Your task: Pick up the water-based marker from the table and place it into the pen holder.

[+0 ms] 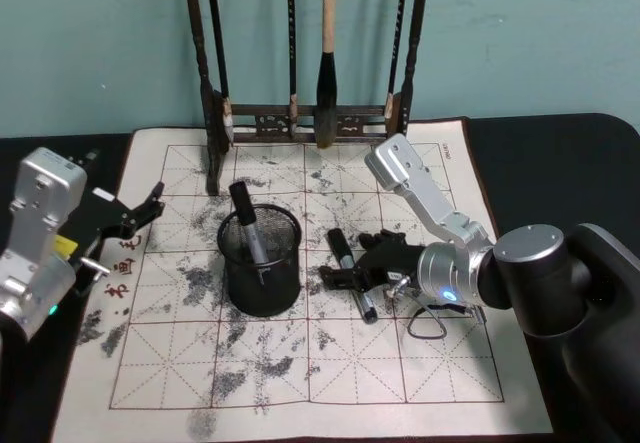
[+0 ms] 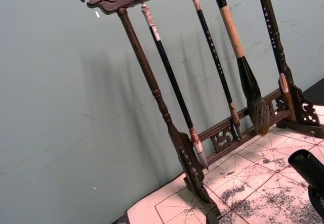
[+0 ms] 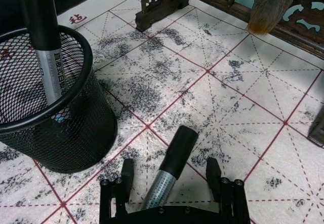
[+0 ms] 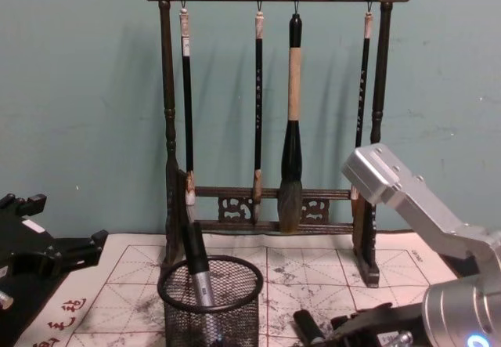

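The water-based marker [image 1: 341, 247] lies flat on the ink-spotted practice mat [image 1: 400, 363], just to the right of the pen holder [image 1: 262, 285] and not touching it. Its black cap end points to the far side, toward the brush rack [image 1: 300, 121]. The grey barrel points to the near side, under the right gripper [image 1: 352, 275].

The right gripper is low over the mat. In the right wrist view its two fingers [image 3: 126, 169] stand apart, one on each side of the marker [image 3: 177, 148], and there is a gap on both sides, so they are not closed on it.

The pen holder [image 3: 66, 138] stands upright on the mat, near the middle. A second marker [image 1: 246, 225] already stands in it, tilted, with its cap above the rim. In the chest view this second marker [image 4: 196, 265] leans to the left inside the holder [image 4: 211, 319].

The left gripper [image 1: 140, 211] is at the left edge of the mat, well apart from the holder. Whether it is apart or together cannot be told.

The brush rack stands at the far edge of the mat with four brushes [image 4: 293, 112] hanging from it. The mat lies on a black table [image 1: 560, 153].
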